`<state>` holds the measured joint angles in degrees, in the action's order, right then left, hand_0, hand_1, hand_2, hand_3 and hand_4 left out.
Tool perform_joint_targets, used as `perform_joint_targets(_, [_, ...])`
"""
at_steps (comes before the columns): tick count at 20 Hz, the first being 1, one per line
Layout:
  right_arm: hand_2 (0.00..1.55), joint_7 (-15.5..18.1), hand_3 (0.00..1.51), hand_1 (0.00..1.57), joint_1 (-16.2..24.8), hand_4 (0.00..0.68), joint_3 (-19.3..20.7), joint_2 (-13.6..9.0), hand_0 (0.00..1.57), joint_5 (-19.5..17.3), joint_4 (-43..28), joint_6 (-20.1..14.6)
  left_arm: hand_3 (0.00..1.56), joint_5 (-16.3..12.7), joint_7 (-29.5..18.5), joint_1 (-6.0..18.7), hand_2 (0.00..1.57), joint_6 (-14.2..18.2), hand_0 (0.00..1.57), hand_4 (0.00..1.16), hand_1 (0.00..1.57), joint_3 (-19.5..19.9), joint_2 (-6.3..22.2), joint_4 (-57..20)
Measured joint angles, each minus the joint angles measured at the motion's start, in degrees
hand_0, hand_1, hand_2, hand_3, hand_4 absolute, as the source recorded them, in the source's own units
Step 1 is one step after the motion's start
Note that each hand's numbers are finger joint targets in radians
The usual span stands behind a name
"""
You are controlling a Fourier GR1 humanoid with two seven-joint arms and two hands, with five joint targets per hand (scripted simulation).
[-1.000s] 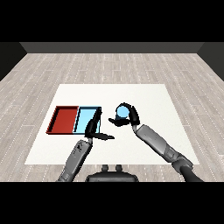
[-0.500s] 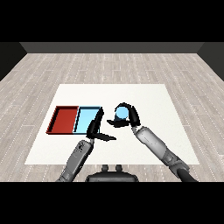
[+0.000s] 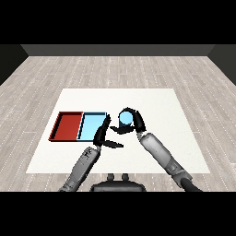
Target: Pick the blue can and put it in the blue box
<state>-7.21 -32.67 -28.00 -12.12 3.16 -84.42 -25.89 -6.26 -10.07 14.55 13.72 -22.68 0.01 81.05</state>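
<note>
At the left of the white table point(image 3: 152, 103) lies the red tray point(image 3: 67, 126), and touching its right side lies the light blue tray point(image 3: 92, 126); the 2 sit side by side, long sides together, near the table's left edge. Both show only their flat floors and low rims.

Just right of the light blue tray, the left hand point(image 3: 102, 136) rises from its grey forearm, which comes in from the lower left. Its fingers are straight and spread, the upper ones pointing up along the blue tray's right rim, the thumb stretched out to the right, low over the table. It holds nothing.

Next to it, a little higher in the view, is the blue can point(image 3: 125, 119), seen with its pale round top facing the camera. The right hand point(image 3: 132, 121) is wrapped round it: dark fingers arch over the top and down the right side of the can, and the thumb comes under it from the right, so the can is clamped between them. The can sits just beside the light blue tray's right rim, outside it, close to the left hand's raised fingertips. Whether it is touching the table or lifted above it cannot be told.

The right forearm runs from this hand down to the lower right corner.
</note>
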Motion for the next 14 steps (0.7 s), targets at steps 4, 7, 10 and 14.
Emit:
perform_joint_targets(4, [1.46, -0.35, 1.39, 1.49, 1.18, 0.581, 1.26, 2.53, 1.49, -3.48, -0.68, 1.94, 0.00, -1.16, -0.94, 1.77, 0.00, 0.71, 0.00, 0.00, 0.00, -0.28, 0.00, -3.47])
perform_joint_targets(7, [1.45, -1.99, 1.39, 1.47, 0.95, 0.587, 2.58, 3.74, 1.47, -5.55, -1.35, 3.62, 0.00, -1.65, -1.74, 3.02, 0.00, 0.37, 0.00, 0.00, 0.00, 0.46, 0.00, -6.28])
perform_joint_targets(10, [1.46, -3.30, 1.39, 1.49, 2.02, 0.576, 3.25, 5.38, 1.49, -7.90, -3.09, 4.95, 0.00, -2.14, -1.68, 3.91, 0.00, 1.21, 0.00, 0.00, 0.00, -0.15, -0.01, -7.80])
perform_joint_targets(14, [1.45, -2.68, 1.38, 1.49, 1.84, 0.570, 5.50, 7.90, 1.49, -10.18, -1.22, 6.64, 0.00, -3.13, -1.83, 6.20, 0.00, 2.05, 0.00, 0.00, 0.00, -0.15, -0.01, -10.33])
